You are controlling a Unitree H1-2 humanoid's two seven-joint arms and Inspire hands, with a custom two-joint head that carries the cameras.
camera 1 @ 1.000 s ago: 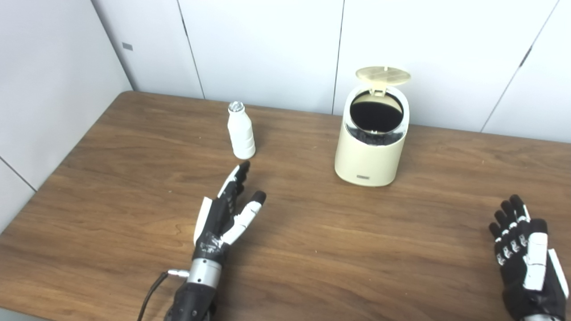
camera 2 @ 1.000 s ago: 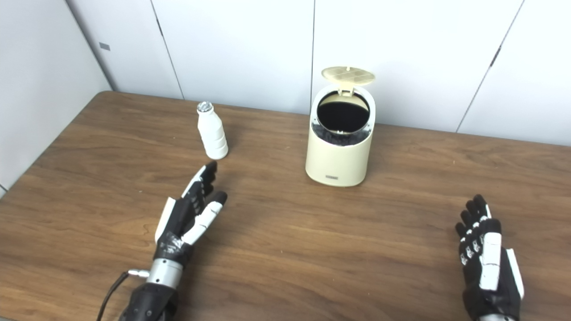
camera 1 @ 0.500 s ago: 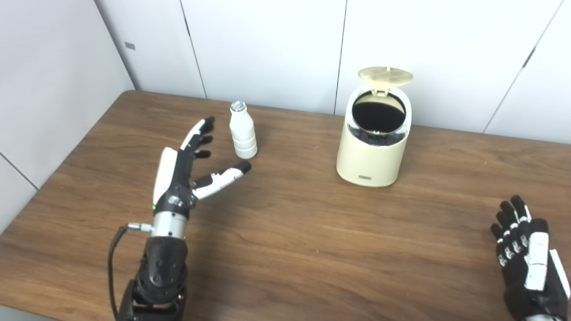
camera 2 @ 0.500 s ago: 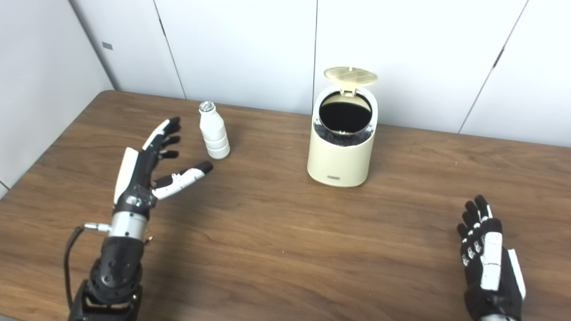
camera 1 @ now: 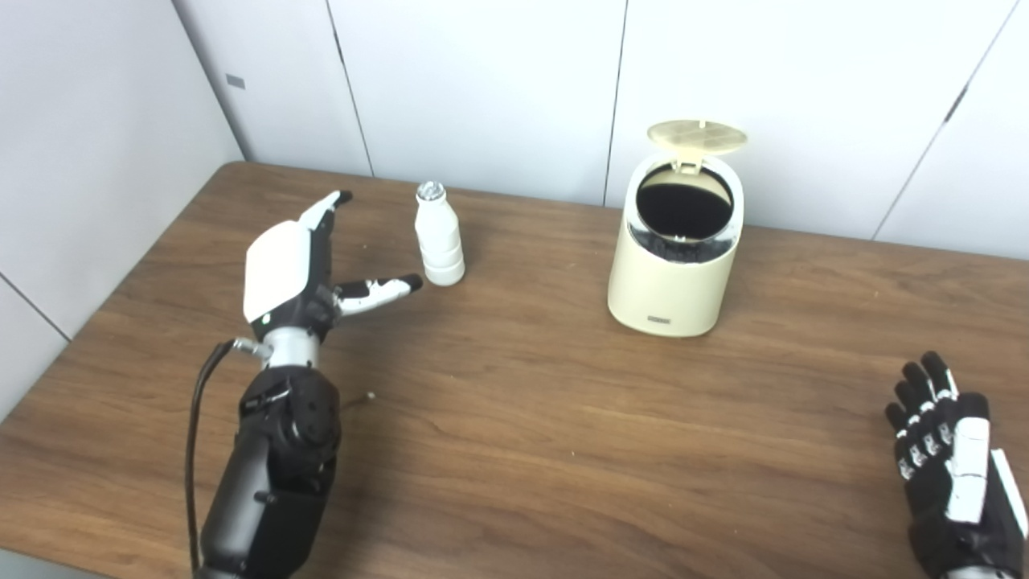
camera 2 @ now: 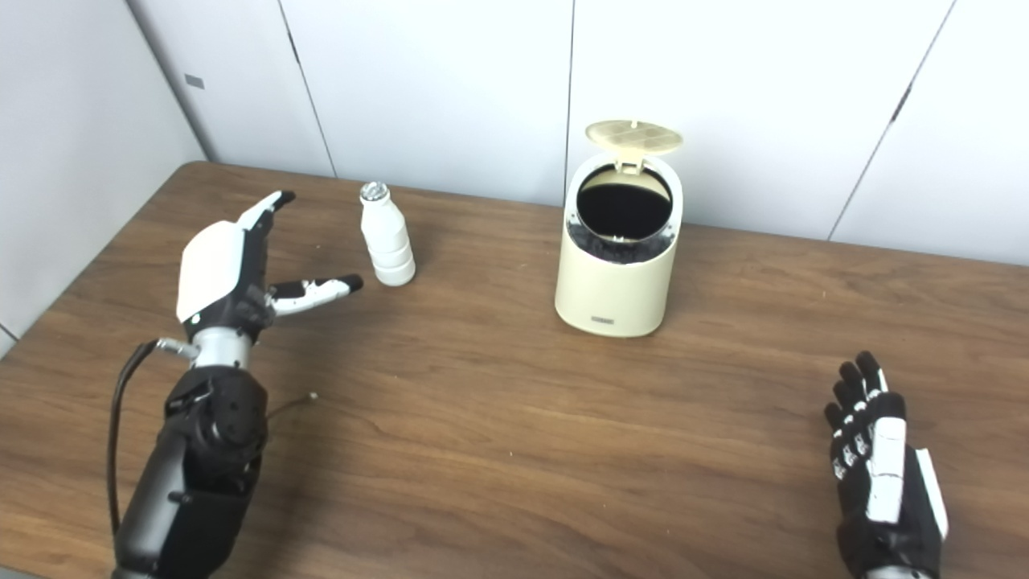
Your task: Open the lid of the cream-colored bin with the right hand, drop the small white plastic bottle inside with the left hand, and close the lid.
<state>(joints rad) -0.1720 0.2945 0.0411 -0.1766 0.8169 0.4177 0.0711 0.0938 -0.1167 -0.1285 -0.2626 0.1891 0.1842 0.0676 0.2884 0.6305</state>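
The cream-colored bin (camera 1: 674, 273) stands at the back of the wooden table (camera 1: 563, 450), its round lid (camera 1: 696, 137) tipped up and the dark inside showing. The small white plastic bottle (camera 1: 438, 235) stands upright to the bin's left, silver cap on top. My left hand (camera 1: 301, 269) is raised just left of the bottle, open, thumb stretched toward the bottle's base without touching it. My right hand (camera 1: 953, 466) is held above the table's front right corner, fingers apart, holding nothing, far from the bin.
White wall panels (camera 1: 482, 88) run close behind the bin and bottle and along the table's left side. A black cable (camera 1: 197, 410) hangs from my left wrist. Bare wood lies between my two hands.
My left hand has swung left and farther back, now beside the bottle with its back turned up. The bottle, the bin and my right hand have stayed put.
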